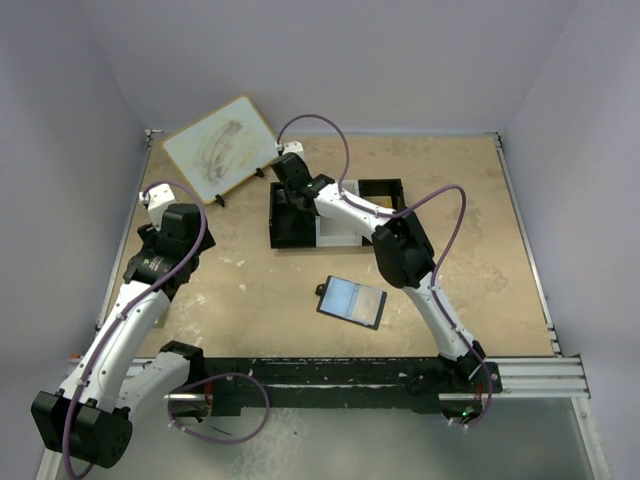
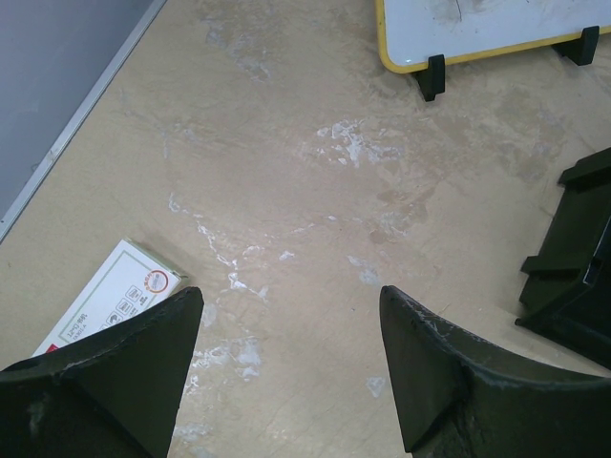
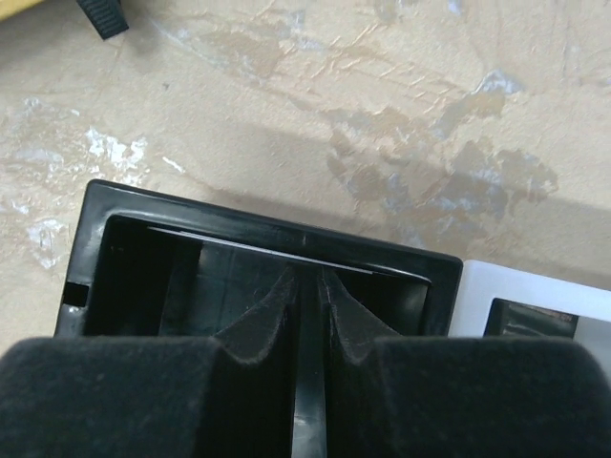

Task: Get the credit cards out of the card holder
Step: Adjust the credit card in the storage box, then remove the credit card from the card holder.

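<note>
The card holder (image 1: 351, 301) lies open on the table in front of the right arm, pale blue inside beside a greyish-beige half. My right gripper (image 1: 290, 192) reaches down into the left black compartment of the tray (image 1: 385, 183). In the right wrist view its jaws (image 3: 307, 275) stand a narrow gap apart with nothing between them. Just past the tips, a thin dark credit card (image 3: 239, 240) stands on edge along the compartment's far wall. My left gripper (image 2: 291, 296) hangs wide open over bare table at the left, holding nothing.
A yellow-framed whiteboard (image 1: 220, 145) stands on black feet at the back left. A white-and-red little box (image 2: 110, 296) lies by the left finger. The tray's black corner (image 2: 573, 277) shows at the right of the left wrist view. Walls surround the table.
</note>
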`<move>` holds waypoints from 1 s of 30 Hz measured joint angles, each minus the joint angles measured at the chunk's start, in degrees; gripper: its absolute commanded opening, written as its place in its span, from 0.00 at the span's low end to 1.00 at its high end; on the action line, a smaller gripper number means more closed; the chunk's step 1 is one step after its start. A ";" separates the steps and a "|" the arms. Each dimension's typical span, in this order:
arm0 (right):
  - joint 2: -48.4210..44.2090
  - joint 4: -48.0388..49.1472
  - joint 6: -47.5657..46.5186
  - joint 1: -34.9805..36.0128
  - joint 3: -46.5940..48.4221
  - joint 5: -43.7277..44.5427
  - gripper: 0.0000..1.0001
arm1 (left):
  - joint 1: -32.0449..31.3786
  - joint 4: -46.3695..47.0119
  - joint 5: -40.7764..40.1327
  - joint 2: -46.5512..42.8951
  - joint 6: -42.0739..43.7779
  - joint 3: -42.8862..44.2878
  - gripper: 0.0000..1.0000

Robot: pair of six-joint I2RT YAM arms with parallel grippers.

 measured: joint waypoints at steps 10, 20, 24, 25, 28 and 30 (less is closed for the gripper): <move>0.00 0.42 -3.50 -0.68 2.10 1.49 0.15 | 0.02 0.00 0.00 0.35 0.02 0.00 0.72; -1.77 1.11 -4.00 -0.72 1.53 1.42 0.23 | 0.02 0.00 0.02 0.42 0.02 0.00 0.72; -12.74 3.67 -3.80 -0.70 -9.07 -0.79 0.46 | 0.02 0.02 0.11 0.42 0.04 0.00 0.72; -17.05 4.70 -3.50 -0.70 -13.03 -1.60 0.54 | 0.02 0.02 0.22 0.42 0.07 0.00 0.72; -32.04 9.27 -1.46 -0.81 -26.77 -3.08 0.82 | 0.02 0.15 1.29 0.42 0.20 -0.04 0.72; -42.58 12.98 1.14 -1.25 -36.61 -3.52 0.87 | 0.02 0.42 2.69 0.39 0.59 -0.13 0.72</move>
